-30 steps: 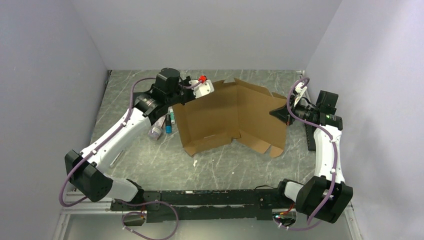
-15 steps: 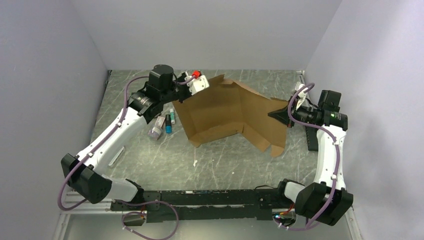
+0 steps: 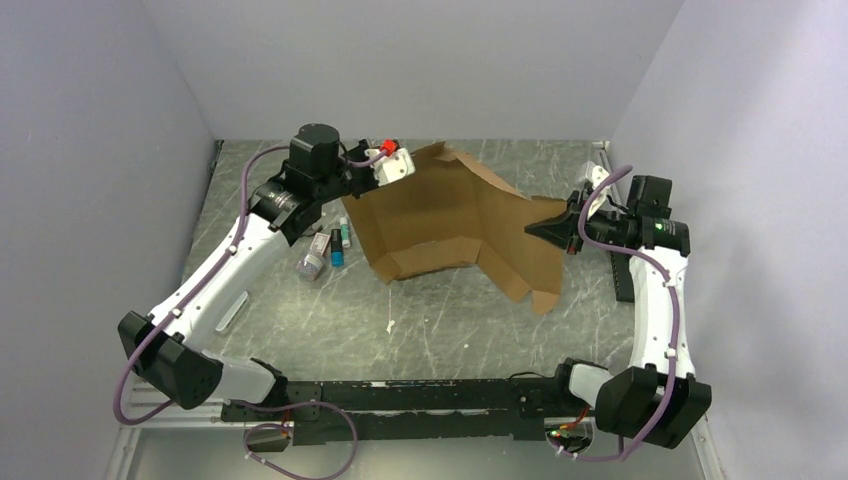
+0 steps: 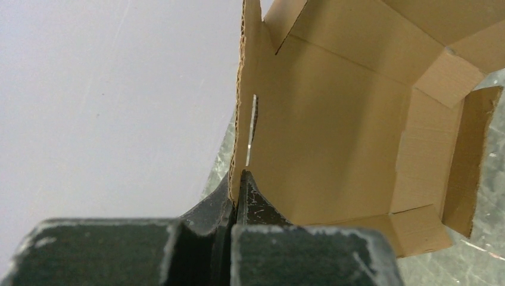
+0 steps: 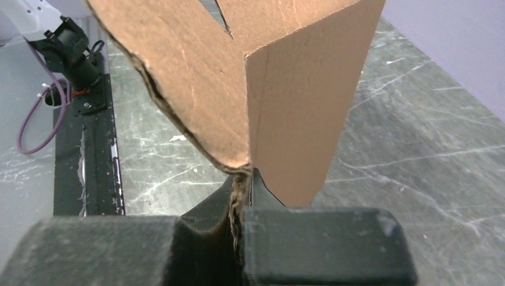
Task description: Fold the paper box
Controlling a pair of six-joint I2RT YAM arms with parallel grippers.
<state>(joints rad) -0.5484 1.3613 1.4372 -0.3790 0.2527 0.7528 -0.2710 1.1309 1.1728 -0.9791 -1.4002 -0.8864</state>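
Observation:
The paper box is a brown cardboard sheet with flaps, held off the table between both arms and bent into a shallow V. My left gripper is shut on its far left top edge; in the left wrist view the jaws pinch the cardboard edge, with the box's inside spreading to the right. My right gripper is shut on the box's right edge; in the right wrist view the jaws clamp a frayed edge where two panels meet.
Several small bottles and tubes lie on the marble table just left of the box, under my left arm. A black strip lies by the right wall. Grey walls close in on the left, back and right.
Both grippers have carried the box up. The left gripper has risen, tilting the left panel more steeply; the right gripper has pushed inward to the left.

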